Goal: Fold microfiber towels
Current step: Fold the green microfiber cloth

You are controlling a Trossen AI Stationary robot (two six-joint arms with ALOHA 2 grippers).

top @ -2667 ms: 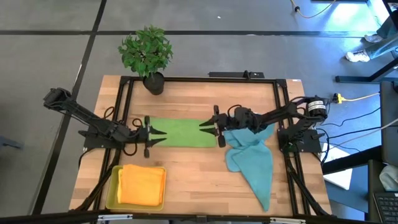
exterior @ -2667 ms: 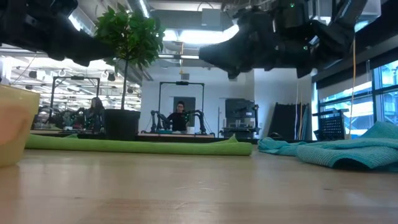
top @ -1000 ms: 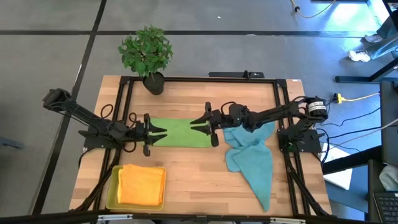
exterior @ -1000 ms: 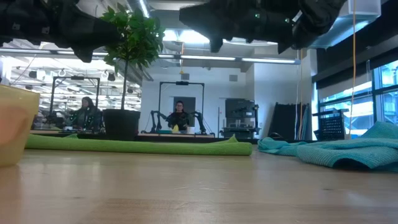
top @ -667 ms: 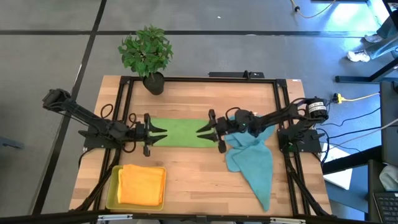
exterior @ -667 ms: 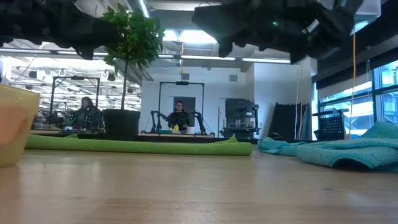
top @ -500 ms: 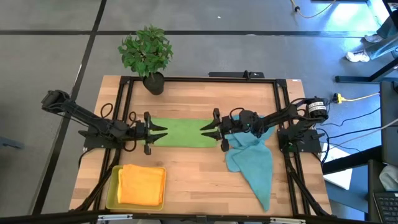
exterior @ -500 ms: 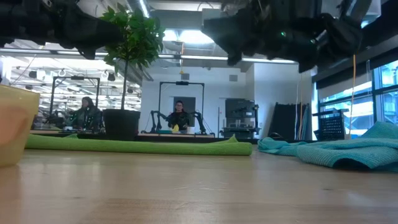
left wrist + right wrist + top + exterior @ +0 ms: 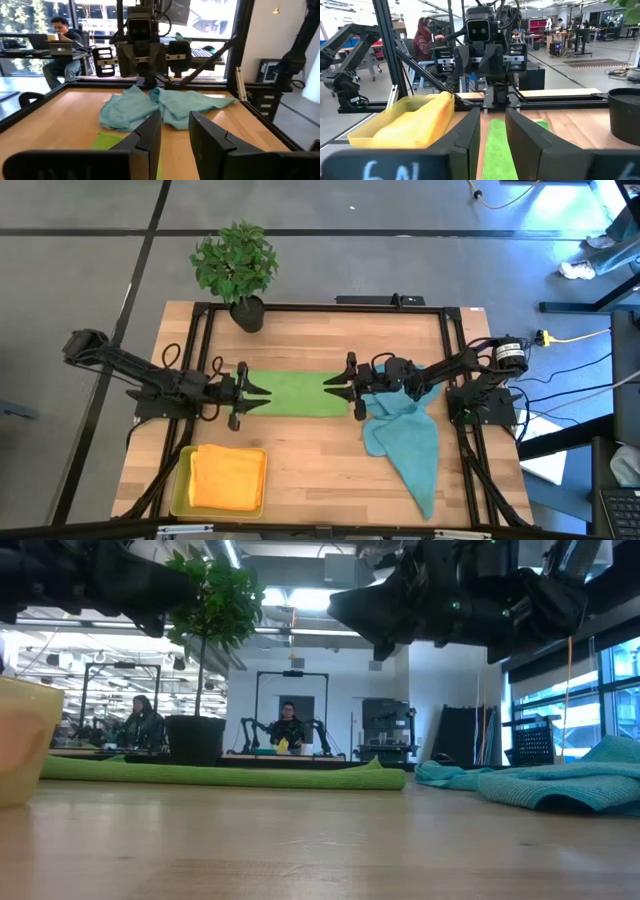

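High view: the green towel (image 9: 296,393), folded into a flat strip, lies mid-desk between the left gripper (image 9: 256,392) and right gripper (image 9: 334,386).

Low view: it lies limp, soft and light; grip its short-end corners.

Wrist views: both jaws stand slightly parted, grasping nothing.

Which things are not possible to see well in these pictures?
- Tray: holds orange cloth; towels beneath it hidden, high view.
- Teal pile: one towel or two, unclear.
- Green towel: layer count unclear.
- Low view: tray cut by edge.
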